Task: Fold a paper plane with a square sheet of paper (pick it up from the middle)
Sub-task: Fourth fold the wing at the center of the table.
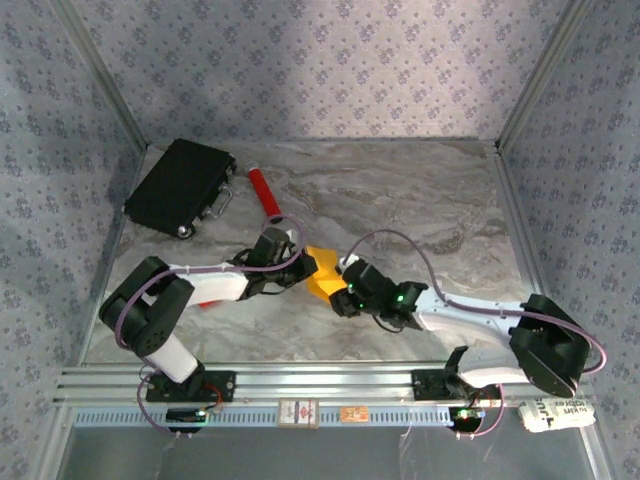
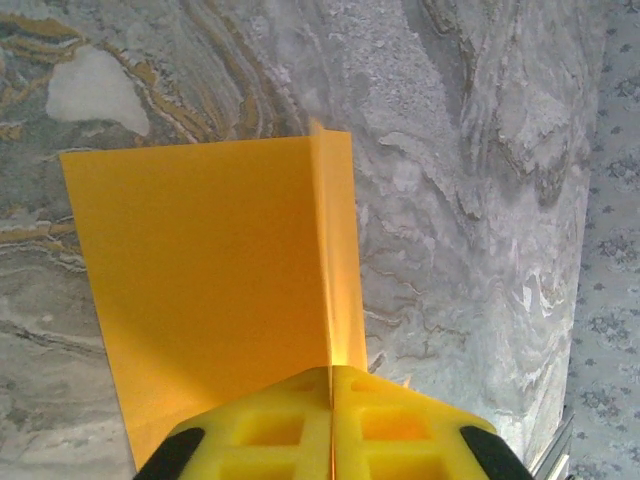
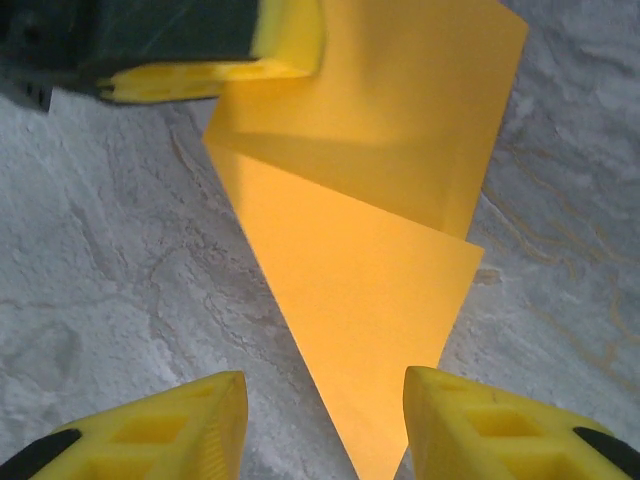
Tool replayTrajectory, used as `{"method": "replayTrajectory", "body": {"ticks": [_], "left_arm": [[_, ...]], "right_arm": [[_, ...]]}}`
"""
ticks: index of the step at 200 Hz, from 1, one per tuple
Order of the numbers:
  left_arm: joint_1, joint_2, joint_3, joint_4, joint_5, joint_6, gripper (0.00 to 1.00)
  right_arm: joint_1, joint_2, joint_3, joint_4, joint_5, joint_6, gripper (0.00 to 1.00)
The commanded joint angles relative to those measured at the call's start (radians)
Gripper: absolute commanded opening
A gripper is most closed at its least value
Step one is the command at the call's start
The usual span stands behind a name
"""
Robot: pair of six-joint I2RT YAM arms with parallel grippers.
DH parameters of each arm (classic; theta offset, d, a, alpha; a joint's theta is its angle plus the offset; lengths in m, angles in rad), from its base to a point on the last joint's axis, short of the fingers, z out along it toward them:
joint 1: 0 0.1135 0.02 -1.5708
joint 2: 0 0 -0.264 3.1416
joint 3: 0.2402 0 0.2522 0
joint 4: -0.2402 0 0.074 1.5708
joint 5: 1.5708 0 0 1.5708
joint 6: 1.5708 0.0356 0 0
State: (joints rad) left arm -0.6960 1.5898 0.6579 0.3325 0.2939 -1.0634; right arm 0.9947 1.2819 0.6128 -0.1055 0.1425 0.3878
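At the bottom of the right wrist view the right gripper stands with its yellow jaws parted. The narrow tip of the thin orange-yellow sheet of paper, creased to a point, lies in the gap between them. They are not pinching it, and I cannot tell whether either pad brushes an edge. Farther up that frame the sheet widens past a diagonal fold and is held up above the grey marbled tabletop.

Low and centre in the left wrist view, the left gripper is closed tight on a raised ridge of the sheet. The ridge runs up the frame from the seam between the pads. In the view from above, the sheet sits mid-frame between the two grippers.

The paper looks feather-light, limp, easily crumpled or torn, and likely slick on the table. It is best taken along a folded edge or the centre ridge, where the doubled layers give some stiffness.
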Motion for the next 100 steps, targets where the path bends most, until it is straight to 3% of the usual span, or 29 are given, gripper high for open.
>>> {"method": "replayTrajectory", "body": {"ticks": [1, 100], "left_arm": [[0.001, -0.046, -0.005, -0.004, 0.02, 0.007, 0.06], [0.006, -0.033, 0.005, -0.004, 0.044, -0.006, 0.04]], "right_arm": [[0.07, 0.024, -0.022, 0.075, 0.186, -0.169, 0.46], [0.169, 0.184, -0.017, 0.18, 0.366, -0.232, 0.46]]}}
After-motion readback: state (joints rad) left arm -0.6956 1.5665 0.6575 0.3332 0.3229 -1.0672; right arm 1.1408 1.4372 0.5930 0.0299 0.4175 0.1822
